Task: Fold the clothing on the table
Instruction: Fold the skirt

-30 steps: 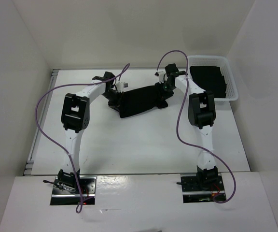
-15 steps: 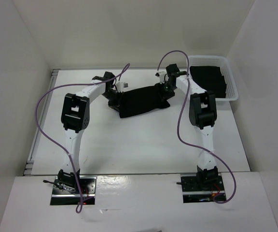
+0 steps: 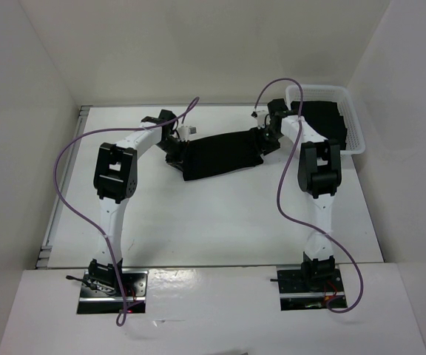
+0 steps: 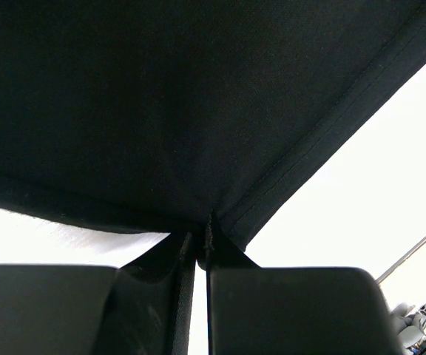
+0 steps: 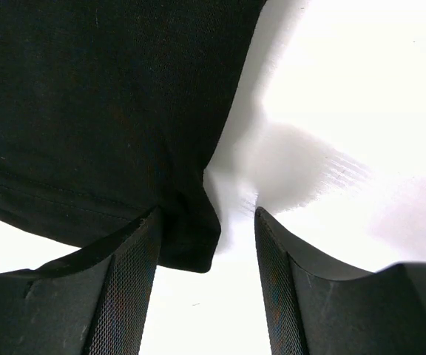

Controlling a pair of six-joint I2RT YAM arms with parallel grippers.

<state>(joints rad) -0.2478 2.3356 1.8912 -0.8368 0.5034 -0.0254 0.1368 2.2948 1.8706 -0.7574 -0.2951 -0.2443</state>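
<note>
The black clothing [image 3: 220,154] lies spread in a band across the far part of the white table [image 3: 198,214], between my two grippers. My left gripper [image 3: 174,146] is shut on its left edge; in the left wrist view the jaws [image 4: 202,248] pinch a hem fold, and the clothing [image 4: 168,103] fills the upper frame. My right gripper [image 3: 265,140] sits at the garment's right end with its jaws open. In the right wrist view a corner of the clothing [image 5: 191,237] droops between the fingers [image 5: 128,288], against the left one and clear of the other.
A white lattice basket [image 3: 355,140] holding folded black fabric [image 3: 324,122] stands at the back right, just beyond my right arm. White walls close in the table on three sides. Purple cables loop over both arms.
The right gripper's jaws have opened and let go of the clothing's right corner. The right arm has shifted a little to the right, toward the basket. The left arm has stayed put.
</note>
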